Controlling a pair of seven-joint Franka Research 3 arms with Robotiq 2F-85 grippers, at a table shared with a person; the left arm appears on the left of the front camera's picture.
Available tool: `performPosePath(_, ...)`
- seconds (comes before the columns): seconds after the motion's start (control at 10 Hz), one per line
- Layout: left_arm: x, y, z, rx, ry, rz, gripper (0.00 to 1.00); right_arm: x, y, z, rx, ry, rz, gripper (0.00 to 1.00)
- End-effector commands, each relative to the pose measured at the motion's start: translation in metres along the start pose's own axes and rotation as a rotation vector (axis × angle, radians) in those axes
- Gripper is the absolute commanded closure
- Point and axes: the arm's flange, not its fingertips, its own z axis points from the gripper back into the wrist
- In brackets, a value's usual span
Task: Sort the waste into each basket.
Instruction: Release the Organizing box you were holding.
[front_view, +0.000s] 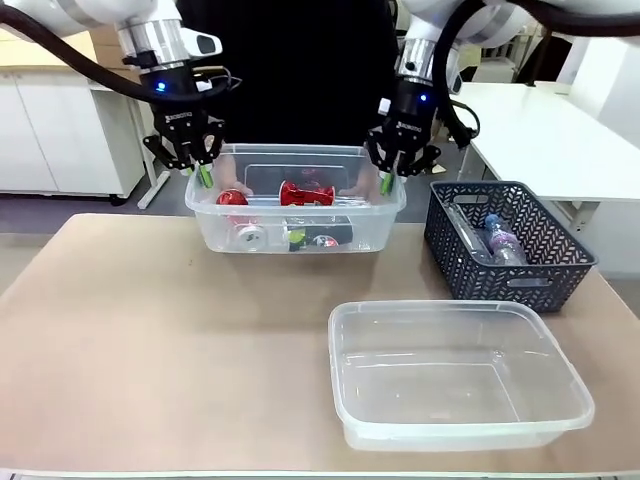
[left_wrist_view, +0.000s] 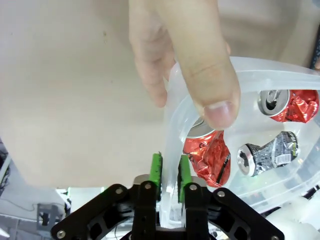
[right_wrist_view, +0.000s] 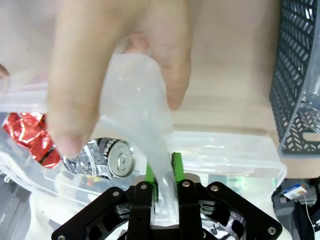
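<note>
Item: clear rectangular plastic tub (front_view: 372, 232), holding crushed red-and-silver metal cans (front_view: 305, 193). Its end rims are pinched between the pads of the left claw (front_view: 203, 172) and right claw (front_view: 392, 176), jaws nearly closed on the thin wall, likely to keep it level. Person's hands (left_wrist_view: 190, 60) are set on the rim just ahead of each claw. A second, empty clear tub (front_view: 575, 385) is kept on the bench (front_view: 150, 350), nearer than the right claw.
</note>
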Motion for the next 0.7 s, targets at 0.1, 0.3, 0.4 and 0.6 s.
performPosePath(0.1, -0.018, 0.003, 0.007, 0.004, -0.045, 0.012, 0.0, -0.043, -0.018, 0.008, 0.061, -0.203, -0.009, 0.33)
performPosePath(0.3, -0.04, 0.01, 0.017, -0.037, -0.189, 0.01, 0.1, -0.062, -0.031, 0.016, 0.113, -0.364, 0.017, 0.0)
performPosePath(0.4, -0.047, 0.013, 0.02, -0.063, -0.261, -0.006, 0.01, -0.067, -0.038, 0.015, 0.128, -0.421, 0.038, 0.0)
performPosePath(0.6, -0.05, 0.018, 0.016, -0.08, -0.268, -0.035, 0.0, -0.075, -0.048, 0.015, 0.142, -0.492, 0.058, 0.0)
